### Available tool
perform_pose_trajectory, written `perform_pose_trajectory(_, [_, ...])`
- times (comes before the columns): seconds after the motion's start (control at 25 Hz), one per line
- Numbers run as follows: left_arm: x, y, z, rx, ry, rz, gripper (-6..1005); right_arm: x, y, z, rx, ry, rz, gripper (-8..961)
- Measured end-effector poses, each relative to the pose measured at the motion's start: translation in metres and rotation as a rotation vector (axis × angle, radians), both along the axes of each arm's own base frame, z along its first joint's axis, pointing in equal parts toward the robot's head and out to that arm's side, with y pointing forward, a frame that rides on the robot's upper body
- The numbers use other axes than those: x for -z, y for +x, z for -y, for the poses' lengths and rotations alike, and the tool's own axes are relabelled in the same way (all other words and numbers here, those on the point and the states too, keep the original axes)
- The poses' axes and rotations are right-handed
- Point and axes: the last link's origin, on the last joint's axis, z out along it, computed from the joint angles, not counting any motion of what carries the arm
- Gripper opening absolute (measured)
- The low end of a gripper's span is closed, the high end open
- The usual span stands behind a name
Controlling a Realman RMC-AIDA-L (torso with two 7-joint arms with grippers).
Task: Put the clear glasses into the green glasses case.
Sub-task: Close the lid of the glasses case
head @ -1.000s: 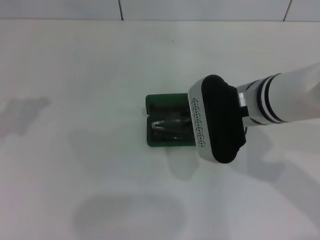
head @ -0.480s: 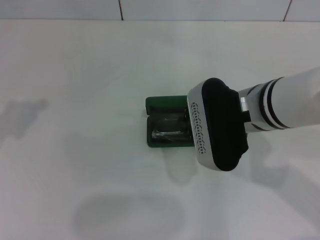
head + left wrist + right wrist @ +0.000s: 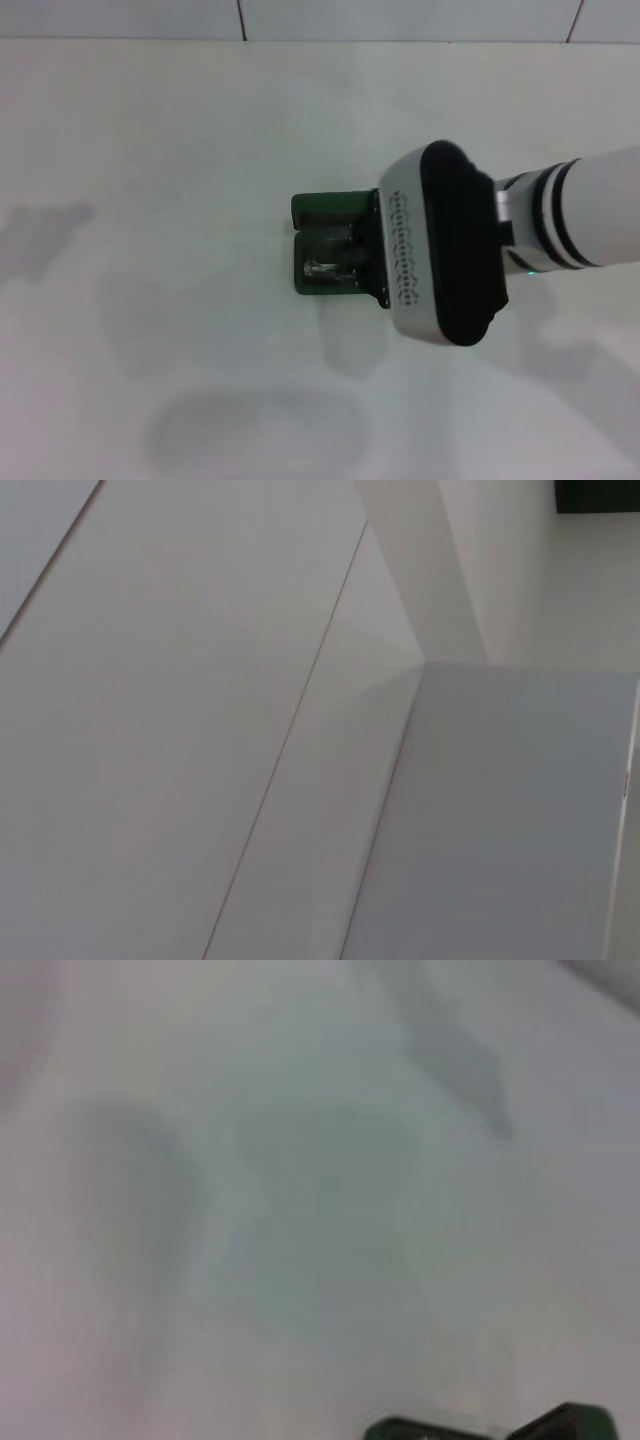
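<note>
Green and open on the white table (image 3: 150, 200), the glasses case (image 3: 325, 215) lies near the middle of the scene with its lid laid back on the far side and the clear glasses (image 3: 325, 268) resting in the near tray. Over the case's right end hangs the right gripper (image 3: 385, 262), its bulky wrist housing hiding the fingers, so whether they are spread or pinching a temple cannot be told. Only walls fill the left wrist view; the left arm is nowhere over the table. One risk, as a judgement: if the fingers grip the frame as the arm lifts away, the glasses could be dragged back out or left tilted across the rim, blocking the lid.
</note>
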Motion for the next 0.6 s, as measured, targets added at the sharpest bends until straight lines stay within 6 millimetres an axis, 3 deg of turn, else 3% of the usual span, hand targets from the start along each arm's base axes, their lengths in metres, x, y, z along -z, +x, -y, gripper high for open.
perform_pose_trajectory(0.4, [0.003, -0.003, 0.002, -0.008, -0.024, -0.035, 32, -0.037, 0.0, -0.005, 0.158, 0.012, -0.254, 152])
perform_pose_trajectory(0.6, [0.013, 0.0, -0.002, 0.004, -0.058, -0.076, 32, -0.08, 0.009, -0.009, 0.227, 0.005, -0.444, 151])
